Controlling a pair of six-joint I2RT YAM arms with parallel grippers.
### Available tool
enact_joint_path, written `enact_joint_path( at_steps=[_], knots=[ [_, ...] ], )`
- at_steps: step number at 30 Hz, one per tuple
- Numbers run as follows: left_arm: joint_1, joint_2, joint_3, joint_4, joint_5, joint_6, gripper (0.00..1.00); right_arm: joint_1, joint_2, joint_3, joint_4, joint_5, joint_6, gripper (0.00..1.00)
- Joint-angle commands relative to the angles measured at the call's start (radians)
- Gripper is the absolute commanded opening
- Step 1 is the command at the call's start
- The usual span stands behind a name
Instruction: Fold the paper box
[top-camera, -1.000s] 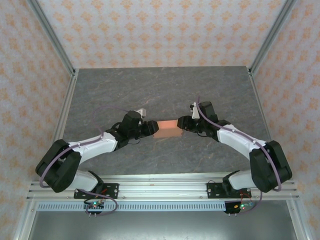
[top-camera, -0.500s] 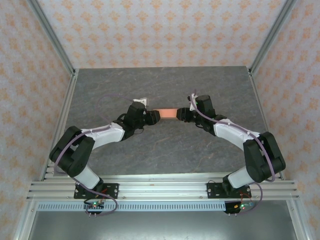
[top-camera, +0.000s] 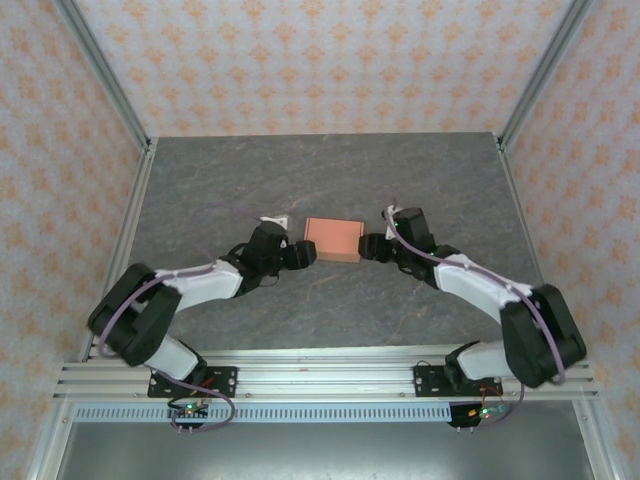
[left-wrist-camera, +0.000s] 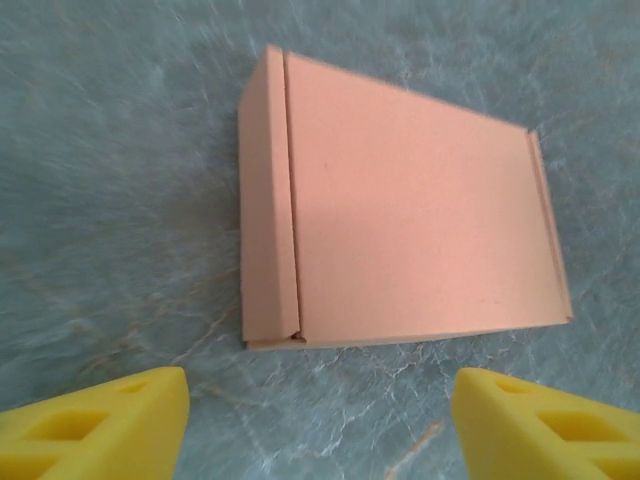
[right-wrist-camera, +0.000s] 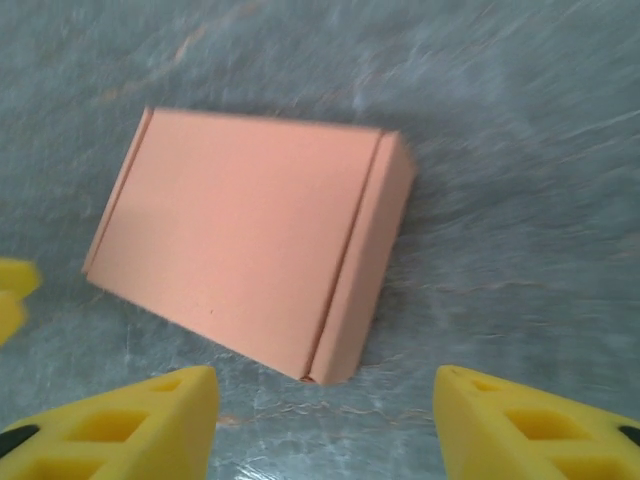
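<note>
Between the two hands, near the middle of the worktop (top-camera: 330, 170), the paper box (top-camera: 333, 240) is lying flat, folded into a shallow closed rectangle. Its card is showing a plain salmon-orange, matte and faintly grainy, with crisp straight edges.

From the left wrist, the box (left-wrist-camera: 400, 215) is presenting a broad top panel, a narrow side wall turned down along its left edge and a thin fold strip along its right. At the near left corner the seam is gaping slightly. From the right wrist it (right-wrist-camera: 250, 260) is sitting skewed, its narrow side wall facing right. The worktop is showing grey, stone-like veining.

The left hand (top-camera: 305, 254) is standing wide, its yellow wedge-shaped fingers (left-wrist-camera: 95, 425) spread apart just short of the box and gripping nothing. The right hand (top-camera: 368, 246) is likewise gaping wide, its yellow fingers (right-wrist-camera: 535, 425) apart, with the box lying clear beyond them.
</note>
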Motion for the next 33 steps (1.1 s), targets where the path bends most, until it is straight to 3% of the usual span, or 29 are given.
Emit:
enact_joint_path(
  at_steps=[1,5,9,12,15,17,20,24,29,31,33],
  knots=[
    [0.003,-0.172,-0.025,-0.152,-0.306,0.027,0.74,-0.002,-0.119,0.030,-0.166,0.368,0.019,0.62],
    [0.020,-0.335,-0.066,-0.153,-0.592,0.125,0.83,-0.014,-0.172,0.030,-0.134,0.745,-0.008,0.72],
    [0.076,-0.414,-0.100,-0.114,-0.807,0.230,1.00,-0.024,-0.164,-0.024,0.028,0.979,-0.130,0.89],
    [0.190,-0.431,-0.119,-0.096,-0.831,0.269,1.00,-0.081,-0.145,-0.085,0.158,1.031,-0.185,0.94],
    [0.274,-0.411,-0.166,0.028,-0.849,0.395,1.00,-0.166,-0.132,-0.170,0.306,0.964,-0.213,0.99],
    [0.327,-0.369,-0.223,0.185,-0.758,0.508,1.00,-0.214,-0.114,-0.240,0.439,0.872,-0.237,0.99],
    [0.408,-0.241,-0.238,0.311,-0.565,0.554,1.00,-0.263,-0.049,-0.323,0.633,0.730,-0.281,0.99],
    [0.425,-0.084,-0.193,0.375,-0.505,0.608,1.00,-0.298,0.024,-0.362,0.823,0.603,-0.325,0.99],
    [0.486,0.038,-0.213,0.521,-0.370,0.601,1.00,-0.352,0.162,-0.346,0.905,0.462,-0.302,0.99],
    [0.508,0.047,-0.209,0.515,-0.269,0.614,1.00,-0.353,0.220,-0.352,0.972,0.439,-0.313,0.99],
    [0.525,0.047,-0.208,0.513,-0.224,0.612,1.00,-0.353,0.226,-0.317,0.902,0.460,-0.300,0.99]
  ],
)
